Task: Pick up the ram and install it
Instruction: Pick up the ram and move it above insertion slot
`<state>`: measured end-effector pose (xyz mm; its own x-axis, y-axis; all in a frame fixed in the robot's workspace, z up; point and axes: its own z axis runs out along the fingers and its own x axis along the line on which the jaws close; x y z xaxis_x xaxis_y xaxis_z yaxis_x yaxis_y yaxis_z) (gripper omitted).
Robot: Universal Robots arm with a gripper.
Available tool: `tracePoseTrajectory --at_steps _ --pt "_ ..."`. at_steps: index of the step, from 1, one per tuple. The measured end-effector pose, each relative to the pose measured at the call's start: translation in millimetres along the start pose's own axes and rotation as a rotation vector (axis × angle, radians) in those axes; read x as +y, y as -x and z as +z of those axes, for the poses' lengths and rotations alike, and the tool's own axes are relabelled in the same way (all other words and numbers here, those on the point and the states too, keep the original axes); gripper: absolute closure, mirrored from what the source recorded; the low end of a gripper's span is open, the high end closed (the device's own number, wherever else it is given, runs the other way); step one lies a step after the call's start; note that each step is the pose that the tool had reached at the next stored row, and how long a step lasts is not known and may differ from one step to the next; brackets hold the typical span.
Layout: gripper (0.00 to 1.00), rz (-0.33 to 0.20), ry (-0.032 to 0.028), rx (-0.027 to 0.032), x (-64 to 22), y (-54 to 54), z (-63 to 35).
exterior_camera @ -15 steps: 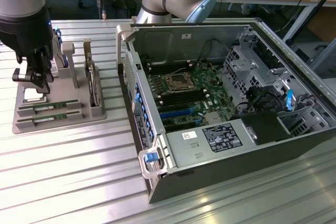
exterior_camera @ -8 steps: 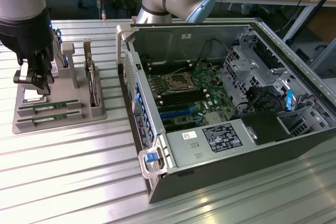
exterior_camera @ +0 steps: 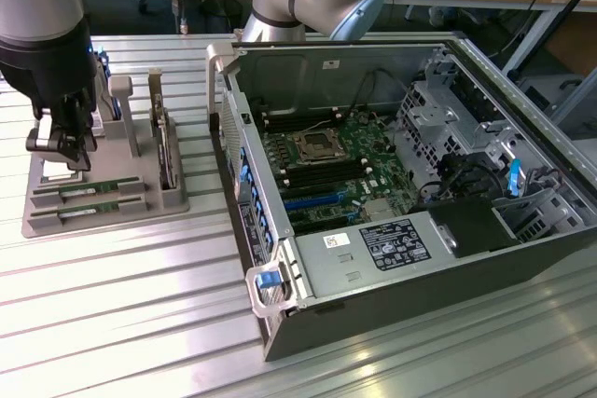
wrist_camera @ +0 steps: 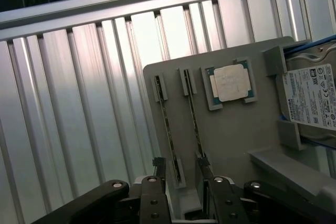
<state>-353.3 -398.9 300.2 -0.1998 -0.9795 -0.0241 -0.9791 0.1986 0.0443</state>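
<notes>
Slatted metal table (exterior_camera: pixel 112 323), grey tray (wrist_camera: pixel 231 145) on it. Ram (wrist_camera: pixel 169 129) is seated on edge in a tray slot; pincer (wrist_camera: pixel 180 170) is held part open above the tray. Light, stiff, fragile board judged; edges to be gripped, chips avoided.

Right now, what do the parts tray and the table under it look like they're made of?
Parts tray: likely matte grey plastic, possibly printed; its surface is dull and uniform, with no glare. Table: apparently bare aluminium; its ribbed slats show bright, streaky reflections.
</notes>
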Motion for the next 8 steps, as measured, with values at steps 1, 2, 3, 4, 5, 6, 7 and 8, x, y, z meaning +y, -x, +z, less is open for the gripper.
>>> tracePoseTrajectory --at_steps 1,2,3,4,5,6,7,8 --pt "0.64 0.000 0.0000 0.0000 0.0 0.0 0.6" --pt "0.64 0.000 0.0001 0.0001 0.0 0.0 0.9" --pt "0.64 0.000 0.0000 0.0000 0.0 0.0 1.2" --pt "0.64 0.000 0.0000 0.0000 -0.1 0.0 1.7" --pt "0.64 0.000 0.0000 0.0000 -0.1 -0.1 2.1" --pt "0.64 0.000 0.0000 0.0000 -0.1 -0.1 2.5" --pt "0.64 0.000 0.0000 0.0000 -0.1 -0.1 2.8" --pt "0.64 0.000 0.0000 0.0000 -0.2 -0.1 3.4"
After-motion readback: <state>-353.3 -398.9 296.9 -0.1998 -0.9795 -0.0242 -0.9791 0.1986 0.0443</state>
